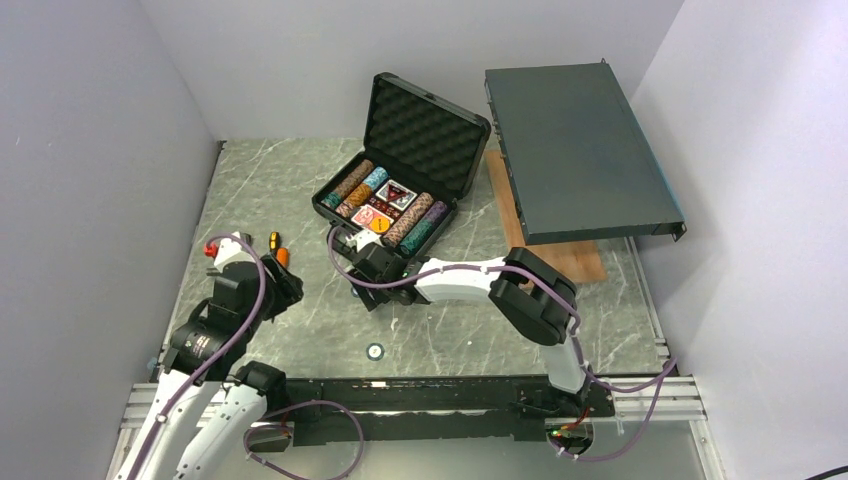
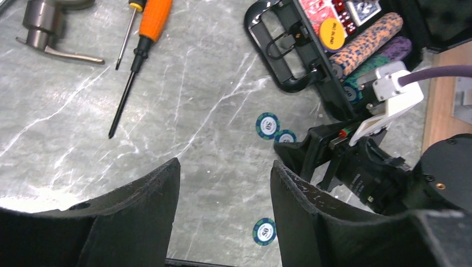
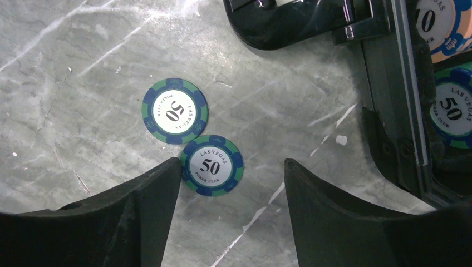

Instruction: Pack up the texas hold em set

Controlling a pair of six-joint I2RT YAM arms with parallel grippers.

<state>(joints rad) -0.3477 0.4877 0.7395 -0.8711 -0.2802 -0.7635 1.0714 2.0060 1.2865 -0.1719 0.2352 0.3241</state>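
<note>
The small black case (image 1: 340,212) lies open at mid-table, its foam lid (image 1: 425,135) raised, with rows of poker chips (image 1: 418,222), card decks (image 1: 396,195) and an orange round button (image 2: 331,34) inside. Two loose green-and-blue "50" chips (image 3: 174,110) (image 3: 211,165) lie side by side on the marble just in front of the case. My right gripper (image 3: 232,163) hangs open over them, its left finger (image 3: 150,200) touching the nearer chip. A third "50" chip (image 2: 264,231) lies nearer the arms' bases. My left gripper (image 2: 225,163) is open and empty above bare marble.
A large flat dark grey metal box (image 1: 575,150) rests on a wooden board (image 1: 570,262) at the back right. An orange-handled screwdriver, a yellow-and-black-handled one and a silver metal tool (image 2: 44,25) lie left of the case. Grey walls enclose the table.
</note>
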